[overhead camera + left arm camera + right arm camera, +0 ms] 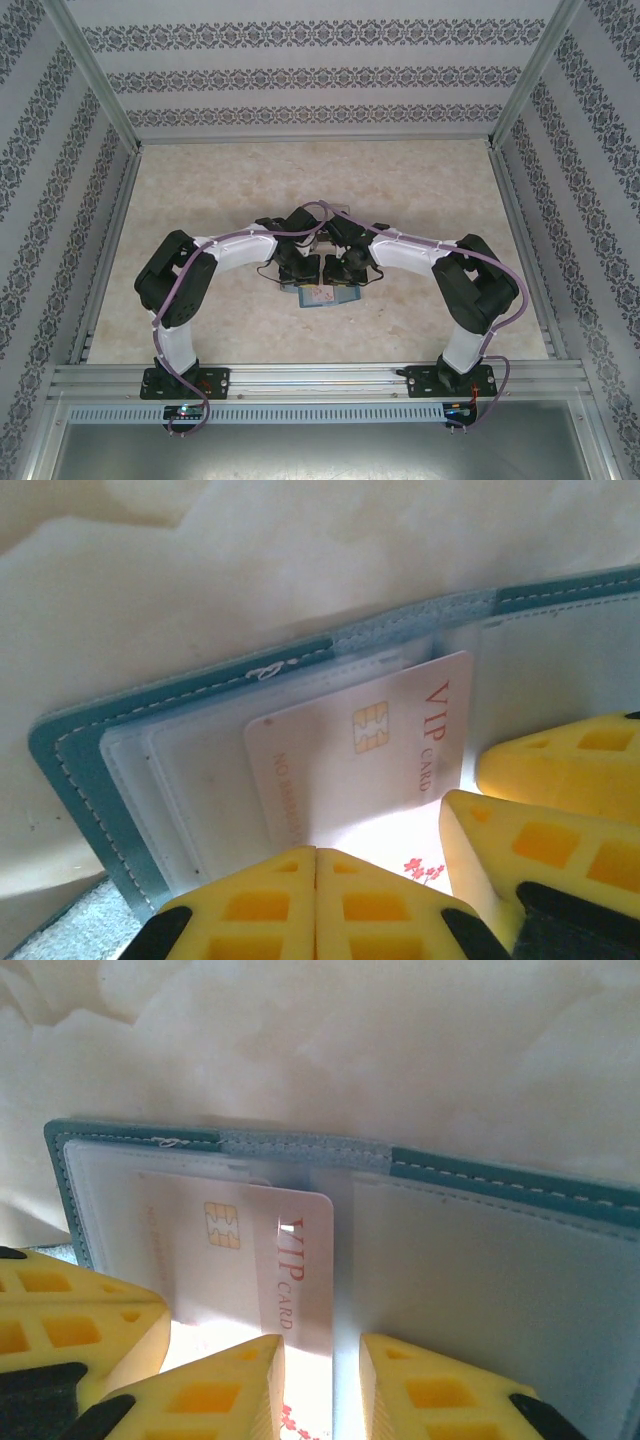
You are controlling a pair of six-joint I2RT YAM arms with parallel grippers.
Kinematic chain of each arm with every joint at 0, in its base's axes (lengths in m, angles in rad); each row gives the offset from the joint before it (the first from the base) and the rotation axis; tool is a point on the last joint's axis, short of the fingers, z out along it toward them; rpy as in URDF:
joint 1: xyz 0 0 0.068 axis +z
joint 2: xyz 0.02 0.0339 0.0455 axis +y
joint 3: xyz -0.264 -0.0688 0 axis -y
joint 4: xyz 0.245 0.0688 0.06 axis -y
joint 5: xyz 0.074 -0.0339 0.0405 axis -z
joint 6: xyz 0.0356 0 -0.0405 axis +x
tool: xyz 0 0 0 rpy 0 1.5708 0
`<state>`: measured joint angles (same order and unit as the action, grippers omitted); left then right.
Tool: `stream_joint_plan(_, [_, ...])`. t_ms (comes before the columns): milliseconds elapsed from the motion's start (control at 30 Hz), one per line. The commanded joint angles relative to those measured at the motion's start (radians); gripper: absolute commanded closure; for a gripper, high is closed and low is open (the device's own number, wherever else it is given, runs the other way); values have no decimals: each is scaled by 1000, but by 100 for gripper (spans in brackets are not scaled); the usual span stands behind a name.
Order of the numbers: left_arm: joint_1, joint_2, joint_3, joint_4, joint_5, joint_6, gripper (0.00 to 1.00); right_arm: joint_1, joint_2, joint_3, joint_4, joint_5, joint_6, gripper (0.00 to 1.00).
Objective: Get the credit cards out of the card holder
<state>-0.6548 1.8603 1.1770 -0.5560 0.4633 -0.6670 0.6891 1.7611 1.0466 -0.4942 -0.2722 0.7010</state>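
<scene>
The teal card holder (322, 298) lies open on the table between both arms. Its clear inner pockets (190, 780) face up. A pale credit card (350, 760) printed "VIP CARD", with a gold chip, sticks partway out of a pocket. My left gripper (317, 852) is shut, its tips over the card's near end; the card lies flat beneath them, not pinched. My right gripper (322, 1345) stands slightly open over the holder (480, 1260), and the card's (250, 1250) right edge runs under the gap. Each gripper's fingers show in the other's view: right fingers (560, 770), left fingers (70, 1310).
The beige marbled tabletop (320, 190) stretches behind the holder, enclosed by patterned walls and a metal frame (320, 375) at the near edge. Both arms (230, 250) arch inward and meet over the holder.
</scene>
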Motion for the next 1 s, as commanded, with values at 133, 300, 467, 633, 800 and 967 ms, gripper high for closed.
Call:
stream_joint_plan(133, [-11, 30, -2, -52, -17, 26, 94, -14, 1, -32, 51, -52, 6, 74])
stream_joint_plan(300, [-11, 33, -7, -58, -23, 29, 94, -18, 2, -42, 74, -73, 11, 75])
stream_joint_plan(467, [-11, 39, -9, -62, -25, 31, 94, -22, -6, -54, 100, -99, 21, 75])
stream_joint_plan(633, [-12, 43, -9, -66, -25, 35, 94, -28, -18, -72, 129, -122, 32, 75])
stream_joint_plan(800, [-12, 45, -7, -76, -30, 39, 94, -39, -34, -101, 175, -149, 49, 77])
stream_joint_plan(967, [-14, 47, -7, -79, -32, 37, 94, -49, -49, -128, 223, -177, 62, 79])
